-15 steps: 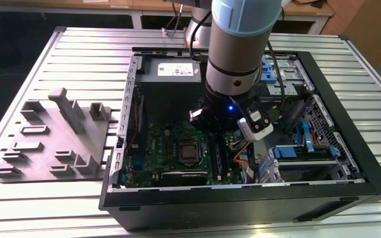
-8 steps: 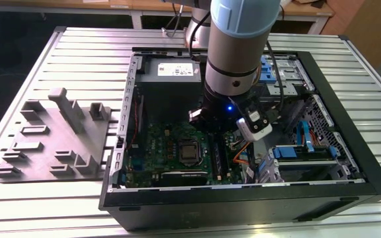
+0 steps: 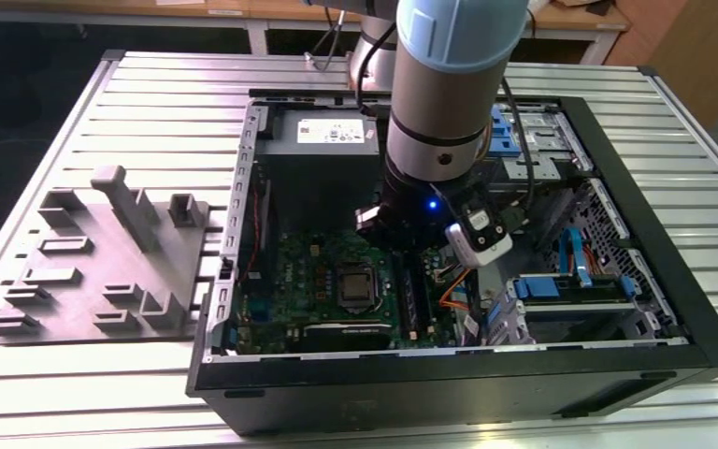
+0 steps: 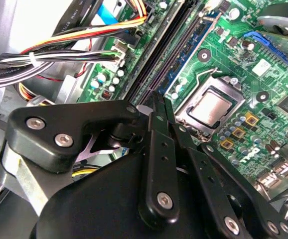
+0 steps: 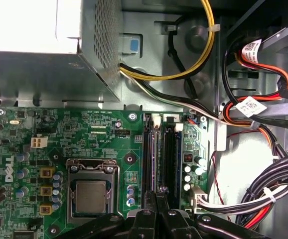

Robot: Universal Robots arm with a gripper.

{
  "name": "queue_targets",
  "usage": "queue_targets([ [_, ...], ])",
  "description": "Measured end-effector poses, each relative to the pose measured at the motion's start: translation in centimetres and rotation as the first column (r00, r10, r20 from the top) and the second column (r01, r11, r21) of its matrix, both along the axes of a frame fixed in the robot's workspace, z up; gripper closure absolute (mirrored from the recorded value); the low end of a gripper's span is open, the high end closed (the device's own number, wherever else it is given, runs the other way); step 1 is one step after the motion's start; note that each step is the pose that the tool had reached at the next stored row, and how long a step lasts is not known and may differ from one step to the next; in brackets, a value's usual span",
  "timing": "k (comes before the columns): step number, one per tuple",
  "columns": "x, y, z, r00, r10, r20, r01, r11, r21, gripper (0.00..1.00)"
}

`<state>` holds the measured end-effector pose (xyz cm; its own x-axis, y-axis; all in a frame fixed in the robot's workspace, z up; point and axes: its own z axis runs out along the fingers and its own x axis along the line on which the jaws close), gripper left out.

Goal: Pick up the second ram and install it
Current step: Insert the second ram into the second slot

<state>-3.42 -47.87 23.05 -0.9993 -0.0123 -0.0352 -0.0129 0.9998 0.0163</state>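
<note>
My gripper (image 5: 161, 193) hangs low over the memory slots (image 5: 171, 154) of the green motherboard (image 5: 109, 144), beside the processor socket (image 5: 90, 191). In both wrist views its black fingers (image 4: 156, 117) lie pressed together, shut, with their tips right at the slots' near end. A thin dark-blue strip, the second ram (image 5: 154, 154), stands edge-on in a slot alongside the fingertips. I cannot tell whether the fingers touch or pinch it. In the exterior view the arm's wrist (image 3: 428, 210) reaches down into the open computer case (image 3: 658, 281) and hides the gripper.
The grey power-supply box (image 3: 322, 131) sits at the case's far end. Bundled cables (image 5: 278, 184) and drive bays (image 3: 571, 281) crowd the side of the slots. A grey parts fixture (image 3: 109, 253) stands on the slatted table (image 3: 160, 103) at the exterior view's left.
</note>
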Motion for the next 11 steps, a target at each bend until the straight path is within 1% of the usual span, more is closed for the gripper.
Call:
queue_targets([
  [2,0.01,0.00,0.00,1.0000,0.000,-0.0006,0.000,1.0000,-0.0003,0.89],
  [4,0.01,0.00,-0.02,1.0000,0.000,-0.0043,0.000,1.0000,-0.0011,0.89],
  [11,0.08,0.00,-0.05,1.0000,0.003,-0.0044,-0.003,1.0000,-0.0010,0.89],
])
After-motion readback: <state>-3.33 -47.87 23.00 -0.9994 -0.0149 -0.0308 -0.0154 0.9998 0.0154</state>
